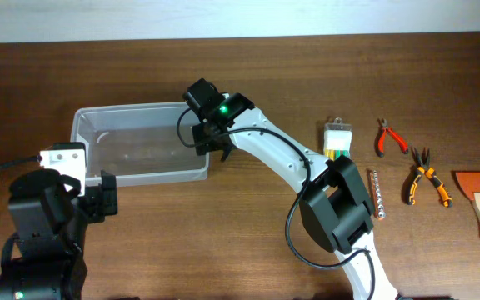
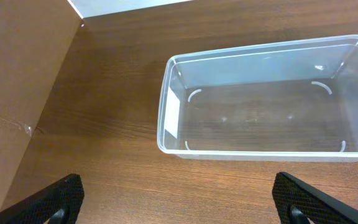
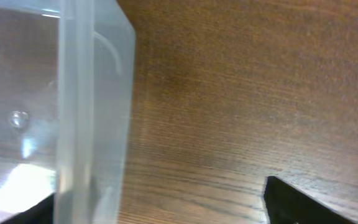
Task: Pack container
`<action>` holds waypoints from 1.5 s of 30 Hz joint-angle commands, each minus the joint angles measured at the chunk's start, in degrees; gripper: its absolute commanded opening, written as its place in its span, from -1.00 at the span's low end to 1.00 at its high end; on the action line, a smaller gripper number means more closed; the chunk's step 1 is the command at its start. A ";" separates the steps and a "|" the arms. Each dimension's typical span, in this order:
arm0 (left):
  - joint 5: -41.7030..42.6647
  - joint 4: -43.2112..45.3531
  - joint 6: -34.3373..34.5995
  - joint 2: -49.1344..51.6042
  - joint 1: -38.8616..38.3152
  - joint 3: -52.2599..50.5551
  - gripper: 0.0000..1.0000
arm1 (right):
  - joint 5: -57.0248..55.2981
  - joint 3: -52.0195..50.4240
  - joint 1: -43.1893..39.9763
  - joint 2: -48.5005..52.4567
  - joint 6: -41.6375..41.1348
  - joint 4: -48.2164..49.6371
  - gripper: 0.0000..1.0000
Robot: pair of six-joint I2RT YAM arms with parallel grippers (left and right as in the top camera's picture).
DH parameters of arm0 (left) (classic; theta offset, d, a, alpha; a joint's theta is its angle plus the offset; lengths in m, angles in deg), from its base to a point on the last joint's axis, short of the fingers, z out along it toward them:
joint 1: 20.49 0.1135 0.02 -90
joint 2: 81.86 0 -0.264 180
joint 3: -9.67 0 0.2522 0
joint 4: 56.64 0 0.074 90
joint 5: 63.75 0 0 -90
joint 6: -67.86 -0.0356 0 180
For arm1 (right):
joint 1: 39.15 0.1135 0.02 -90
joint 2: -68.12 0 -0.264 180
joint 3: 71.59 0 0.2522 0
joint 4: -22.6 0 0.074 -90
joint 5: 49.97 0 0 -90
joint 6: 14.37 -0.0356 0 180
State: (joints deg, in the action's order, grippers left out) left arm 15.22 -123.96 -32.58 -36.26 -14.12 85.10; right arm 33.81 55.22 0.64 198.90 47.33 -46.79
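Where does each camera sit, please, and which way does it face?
Overhead: above the wooden table, looking straight down on the clear rectangular plastic container, left arm and right arm.
Left wrist: on its arm, angled down at the container; black fingertips at the bottom corners.
Right wrist: beside the container's end wall, facing down; black finger bottom right.
Shared: all three see the container.

Brown wood-grain table, small white holder with green and yellow pieces toward right, red-handled pliers near it, twisted metal rod below, orange-and-black pliers alongside, wooden-handled scraper at right edge, none touching.
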 commanded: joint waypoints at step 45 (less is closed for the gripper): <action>-0.83 -0.11 0.68 3.80 0.28 1.01 0.98 | -0.28 1.38 -23.85 -3.56 18.25 -17.77 -0.92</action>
State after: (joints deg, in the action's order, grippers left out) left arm 15.20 -124.00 -32.58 -33.28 -14.12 85.10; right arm 35.82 56.51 -21.43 196.52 61.65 -62.60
